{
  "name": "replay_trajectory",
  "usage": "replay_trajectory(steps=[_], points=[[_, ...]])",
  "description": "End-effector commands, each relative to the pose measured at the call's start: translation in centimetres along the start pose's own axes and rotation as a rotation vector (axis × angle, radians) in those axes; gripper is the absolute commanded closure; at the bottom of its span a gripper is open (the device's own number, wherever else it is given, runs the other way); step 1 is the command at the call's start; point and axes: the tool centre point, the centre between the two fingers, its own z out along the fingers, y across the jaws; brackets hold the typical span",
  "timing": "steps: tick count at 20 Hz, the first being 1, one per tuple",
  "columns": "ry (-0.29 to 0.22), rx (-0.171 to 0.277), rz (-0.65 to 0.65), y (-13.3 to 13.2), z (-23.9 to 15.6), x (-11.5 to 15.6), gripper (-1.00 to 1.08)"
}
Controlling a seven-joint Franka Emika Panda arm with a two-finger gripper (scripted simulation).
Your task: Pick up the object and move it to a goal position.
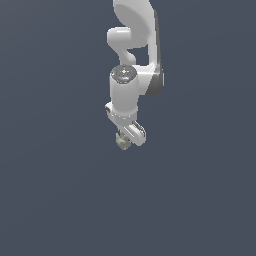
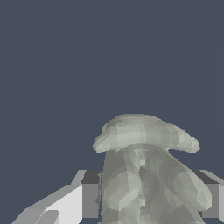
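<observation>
My gripper is closed on the small, knobbly grey-green lump, a rock-like thing with a mottled, faceted skin and finger-like bumps. In the wrist view the lump fills the space between my two fingers: a broad, rounded cap spreads across its far end, and thick ridged lobes run back from the cap towards my palm. My dark grey finger pads press against it on either side, one flat pad touching each flank, and the smooth white finger casing sits just beside the pad.

In the exterior view the lump peeks out just below my glossy white, cylinder-shaped wrist, on the side of the exterior view's left, half hidden by my white fingers. Behind the lump lies only a plain, matte slate-blue ground, with no visible texture or edge.
</observation>
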Motion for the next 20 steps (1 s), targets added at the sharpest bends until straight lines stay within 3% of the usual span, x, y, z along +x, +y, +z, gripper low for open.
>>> replay_trajectory(steps=[1,20], points=[[0.001,0.001,0.0,0.0,-2.2,0.3,1.08],[0.001,0.0,0.001,-0.5,-22.1,3.1,1.08]])
